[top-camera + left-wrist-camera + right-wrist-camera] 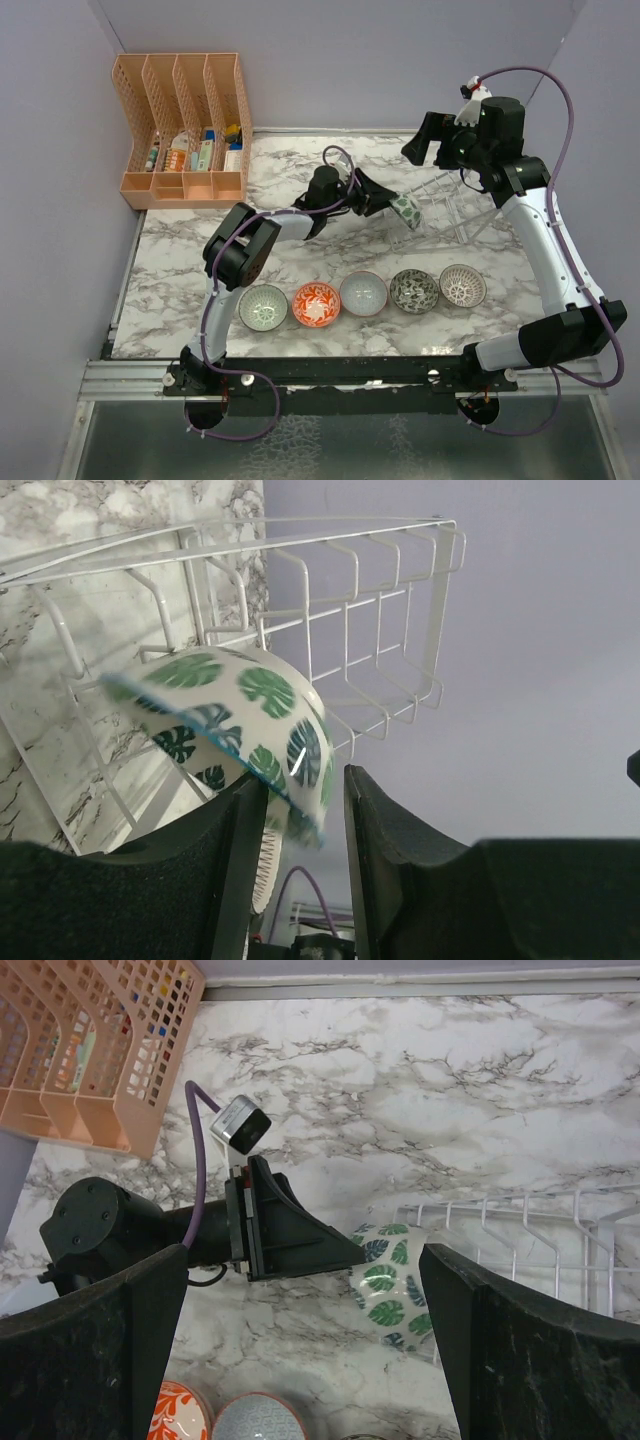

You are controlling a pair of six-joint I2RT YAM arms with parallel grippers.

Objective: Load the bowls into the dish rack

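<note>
- Left gripper [305, 780] partly open at rim of tilted green-leaf ceramic bowl [250, 705] at left end of pale thin-ribbed dish rack [436, 610].
- Right gripper [432, 143] spread wide, empty, above rack.
- Five other patterned bowls [363, 293] rowed on marble table [170, 300].

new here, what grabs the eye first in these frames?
The left gripper is partly open at the rim of a tilted green-leaf bowl at the left end of the wire dish rack. The five other bowls sit in a row on the marble table, near the arm bases. The right gripper hangs open and empty above the rack.
</note>
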